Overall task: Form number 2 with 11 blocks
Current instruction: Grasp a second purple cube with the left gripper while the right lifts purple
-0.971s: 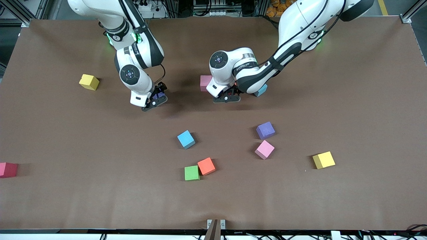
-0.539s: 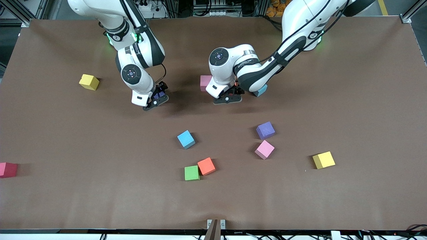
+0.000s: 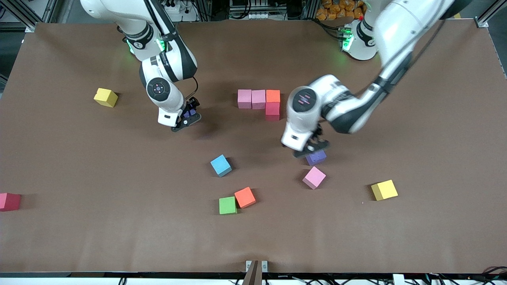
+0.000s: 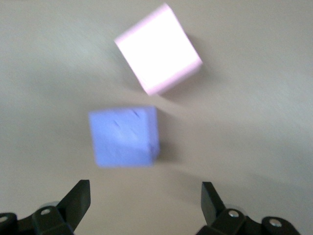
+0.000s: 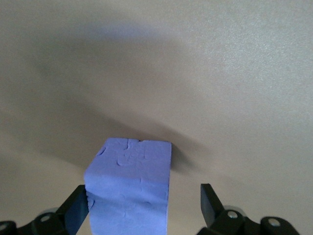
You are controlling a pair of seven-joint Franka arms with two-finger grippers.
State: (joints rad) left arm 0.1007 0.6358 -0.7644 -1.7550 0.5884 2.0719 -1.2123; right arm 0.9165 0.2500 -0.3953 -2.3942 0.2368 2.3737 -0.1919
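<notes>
No readable text, labels, brands or numbers anywhere in the front view or either wrist view. Arm housings carry small markings, too small to make out.
</notes>
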